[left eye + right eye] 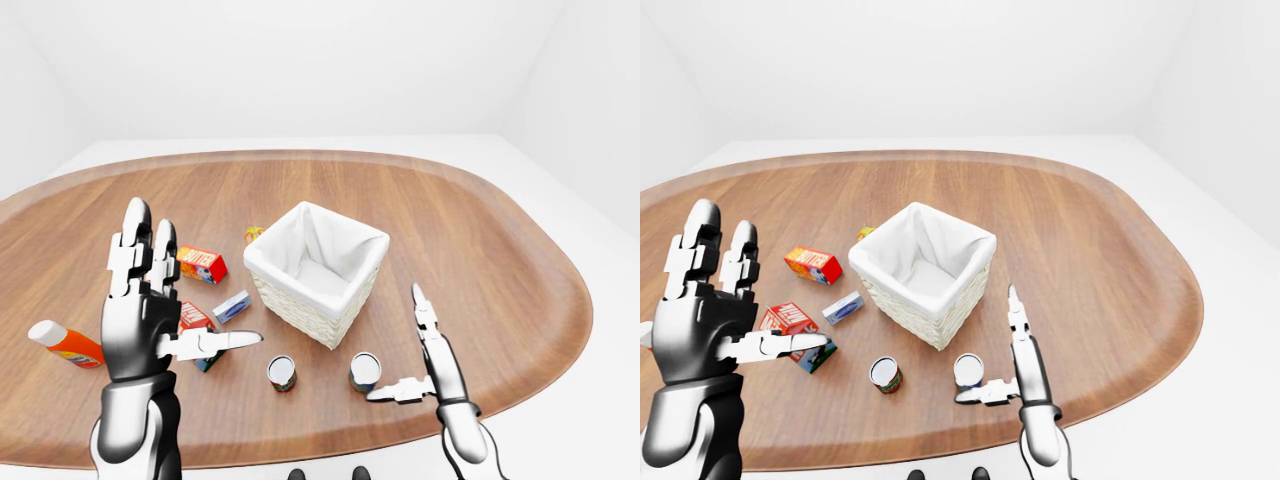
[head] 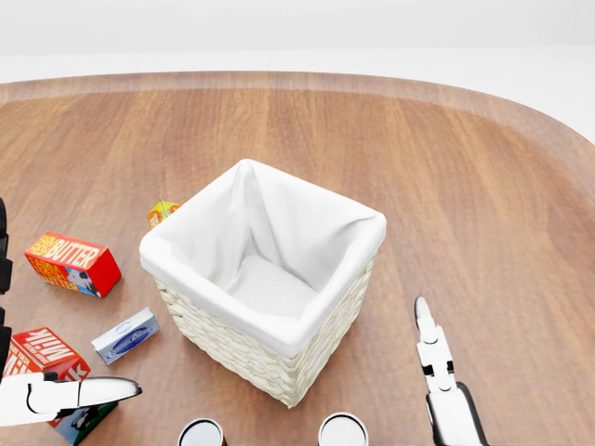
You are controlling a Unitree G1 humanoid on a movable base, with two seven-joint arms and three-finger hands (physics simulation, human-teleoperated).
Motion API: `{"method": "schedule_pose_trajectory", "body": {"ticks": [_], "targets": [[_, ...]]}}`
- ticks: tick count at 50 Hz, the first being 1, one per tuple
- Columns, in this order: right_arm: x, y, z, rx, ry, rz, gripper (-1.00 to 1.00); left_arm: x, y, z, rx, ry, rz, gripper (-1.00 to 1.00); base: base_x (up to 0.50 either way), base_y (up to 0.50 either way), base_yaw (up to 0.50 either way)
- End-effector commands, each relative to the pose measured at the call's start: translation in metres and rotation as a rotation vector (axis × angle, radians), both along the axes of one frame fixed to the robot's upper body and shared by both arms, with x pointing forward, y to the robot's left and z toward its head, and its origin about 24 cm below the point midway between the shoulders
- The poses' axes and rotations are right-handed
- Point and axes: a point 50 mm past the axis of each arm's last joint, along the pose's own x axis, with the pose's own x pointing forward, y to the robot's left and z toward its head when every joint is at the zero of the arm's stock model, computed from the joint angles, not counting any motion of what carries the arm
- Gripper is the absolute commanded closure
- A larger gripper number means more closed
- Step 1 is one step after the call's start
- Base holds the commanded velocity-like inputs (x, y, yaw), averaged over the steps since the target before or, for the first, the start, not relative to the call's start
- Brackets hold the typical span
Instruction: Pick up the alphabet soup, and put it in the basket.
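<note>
Here, on the wooden bench (image 1: pixel 480 230) there is one white-lined wicker basket (image 1: pixel 316 268) and two cans. One can (image 1: pixel 365 371) stands below the basket in the left-eye view, and the other can (image 1: pixel 282 373) stands to its left, well apart from it. I cannot tell from the labels which of the two is the alphabet soup.

To the left of the basket lie one red butter box (image 1: pixel 201 264), one small blue-white box (image 1: pixel 232 306), one red milk carton (image 1: pixel 788 320), one orange bottle with a white cap (image 1: pixel 62 342), and one small yellow-orange box (image 2: pixel 163 213) partly hidden behind the basket.

The left hand (image 1: pixel 150 320) is raised high, fingers upright and spread wide, thumb pointing right, holding nothing. The right hand (image 1: pixel 425 350) is low, just right of the nearer can; its fingers point up, the thumb reaches toward the can, open and empty.
</note>
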Motion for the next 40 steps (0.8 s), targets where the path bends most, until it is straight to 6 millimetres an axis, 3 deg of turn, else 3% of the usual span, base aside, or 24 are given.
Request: {"method": "schedule_pose_trajectory", "body": {"ticks": [1, 15, 17, 40], "targets": [[-0.008, 0.003, -0.013, -0.012, 0.058, 0.003, -1.0, 0.0, -0.001, -0.001, 0.0, 0.004, -0.002, -1.0, 0.0, 0.0, 0.0], [-0.001, 0.005, -0.028, -0.027, 0.11, 0.01, -1.0, 0.0, 0.0, 0.0, 0.0, -0.003, -0.002, -1.0, 0.0, 0.0, 0.0], [0.001, 0.006, -0.038, -0.034, 0.144, 0.014, -1.0, 0.001, -0.001, -0.001, -0.001, 0.004, -0.003, -1.0, 0.0, 0.0, 0.0], [0.007, 0.01, -0.057, -0.061, 0.215, 0.013, -1.0, 0.001, -0.001, -0.003, -0.001, 0.013, -0.002, -1.0, 0.0, 0.0, 0.0]]}}
